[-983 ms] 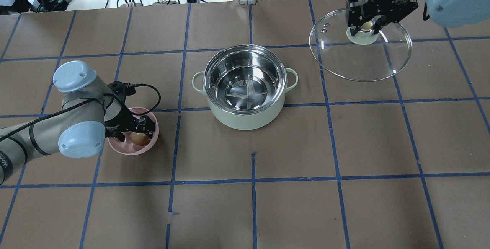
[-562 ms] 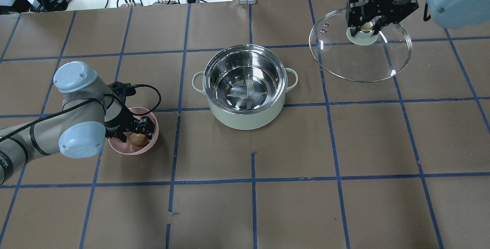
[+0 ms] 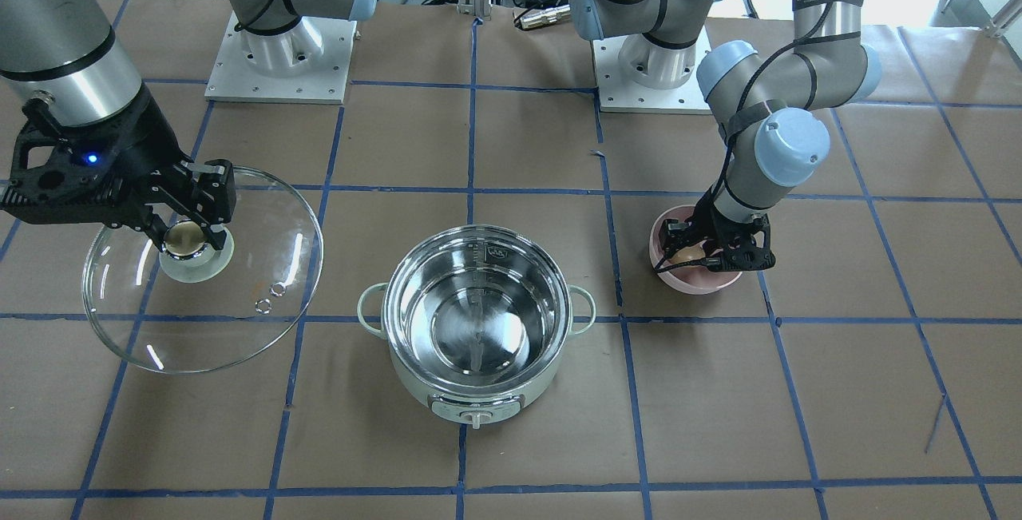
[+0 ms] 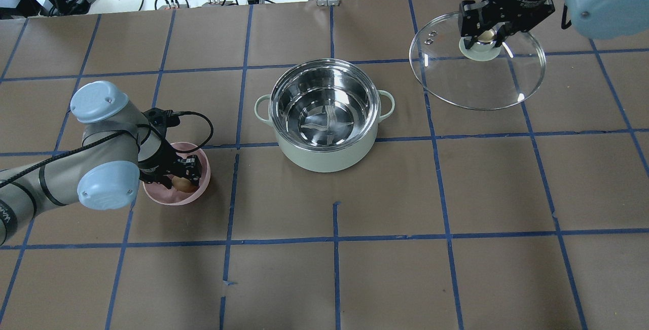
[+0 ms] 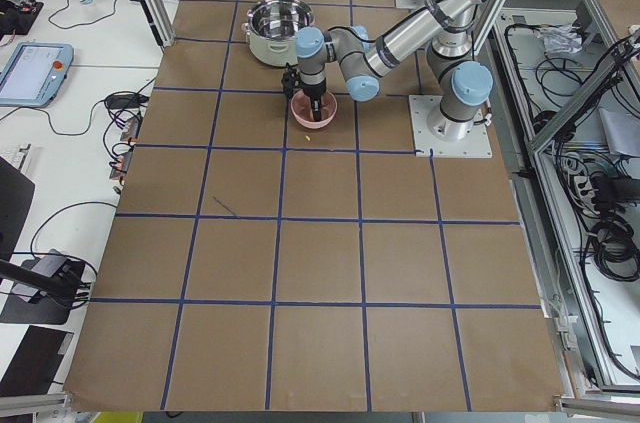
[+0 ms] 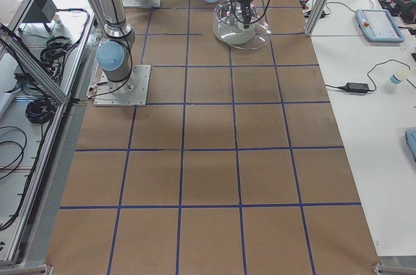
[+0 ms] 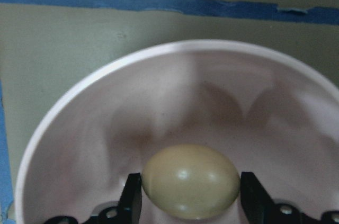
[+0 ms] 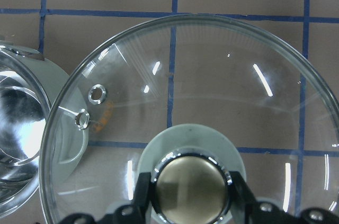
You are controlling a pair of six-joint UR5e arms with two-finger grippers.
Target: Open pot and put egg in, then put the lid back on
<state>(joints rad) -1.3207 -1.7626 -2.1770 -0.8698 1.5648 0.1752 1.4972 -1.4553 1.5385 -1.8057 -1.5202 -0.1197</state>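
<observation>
Pot [image 4: 329,160] is open and empty mid-table. The lid [image 4: 481,84] is held off to the robot's right, with the right gripper [image 4: 484,33] clamped on its knob [image 8: 190,189]. Fine to park it there.

Step in hand is the egg pick. The egg [image 7: 190,180] sits at the bottom of the pink bowl [image 3: 703,283]. The left gripper [image 4: 180,177] is down inside it, fingers [image 7: 132,200] against both ends of the egg. Looks like contact on both sides, but the wrist view cuts off low, so I can't swear how firm the hold is.

To do it well:
- Keep the squeeze light, because shells crack.
- Lift straight up clear of the bowl rim before traversing, or the bowl drags.
- Lower deep into the pot before letting go. The steel floor is hard and the egg will roll.
</observation>
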